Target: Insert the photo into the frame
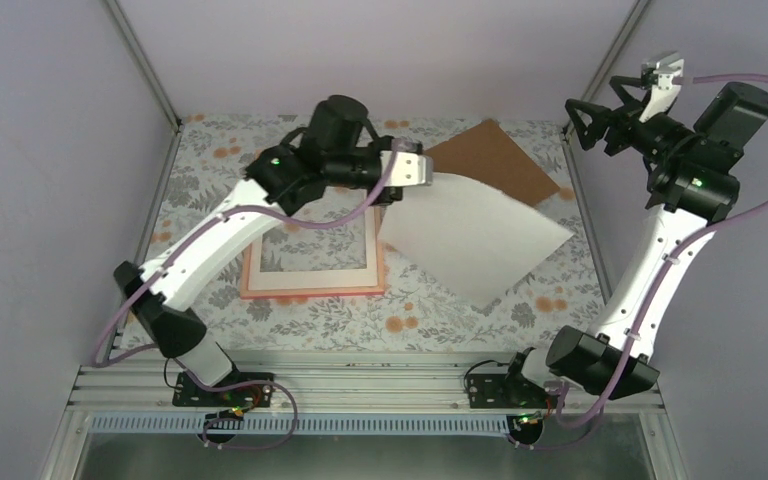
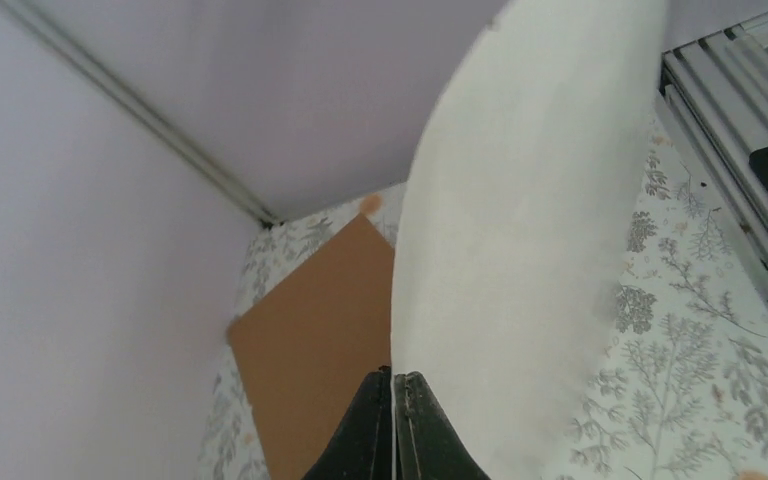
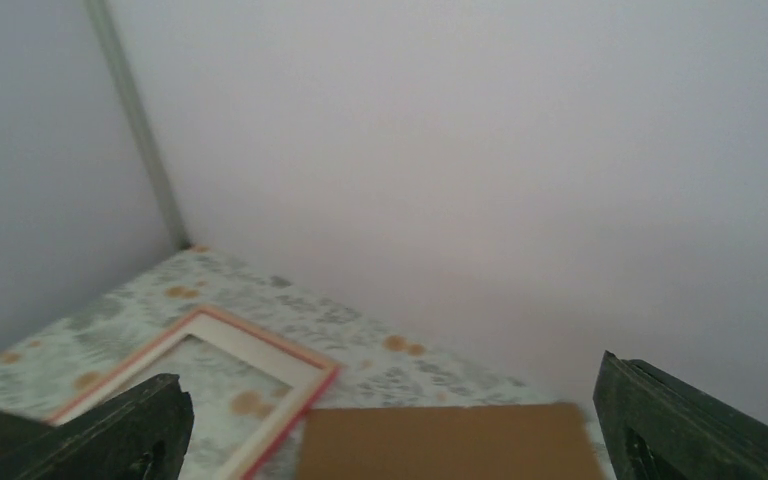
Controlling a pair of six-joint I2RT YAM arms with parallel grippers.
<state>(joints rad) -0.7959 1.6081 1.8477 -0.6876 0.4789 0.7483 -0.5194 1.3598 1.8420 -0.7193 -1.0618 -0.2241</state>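
Note:
The photo (image 1: 475,235) hangs white side up over the right half of the table, one edge pinched in my left gripper (image 1: 422,170). In the left wrist view the sheet (image 2: 520,250) curves up and away from the shut jaws of the gripper (image 2: 398,375). The pink frame (image 1: 310,291) lies flat at centre-left with a white mat (image 1: 310,277) inside it, its back part hidden under my left arm. My right gripper (image 1: 588,122) is raised at the back right, open and empty. Its wrist view shows a corner of the frame (image 3: 322,385) far off.
A brown backing board (image 1: 495,155) lies at the back right, partly under the photo; it also shows as the board (image 2: 310,340) and the board (image 3: 450,445) in the wrist views. Grey walls enclose the flowered table (image 1: 410,315) on three sides.

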